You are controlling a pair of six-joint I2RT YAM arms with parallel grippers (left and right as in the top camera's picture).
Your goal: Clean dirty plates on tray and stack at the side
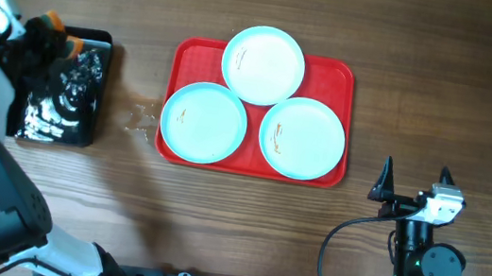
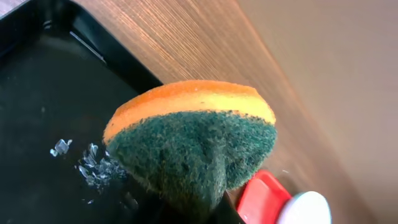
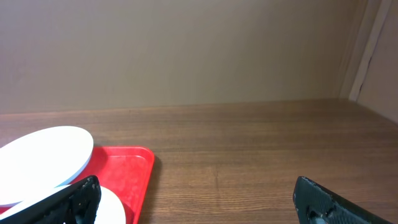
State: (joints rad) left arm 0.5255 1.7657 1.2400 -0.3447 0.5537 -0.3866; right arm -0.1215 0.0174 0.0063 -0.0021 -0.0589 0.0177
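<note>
Three pale-blue plates lie on the red tray (image 1: 331, 73): one at the back (image 1: 263, 65), one front left (image 1: 203, 122), one front right (image 1: 301, 138), each with small orange-brown smears. My left gripper (image 1: 48, 32) is over the black tray (image 1: 86, 126) and is shut on an orange and green sponge (image 2: 193, 143). My right gripper (image 1: 415, 179) is open and empty, resting front right of the red tray. The right wrist view shows the red tray's corner (image 3: 134, 168) and a plate (image 3: 43, 158).
The black tray holds water and foam (image 1: 65, 100) at the far left. A small wet patch (image 1: 142, 120) lies on the wood between the two trays. The left wrist view shows foam specks (image 2: 93, 165) on the black tray.
</note>
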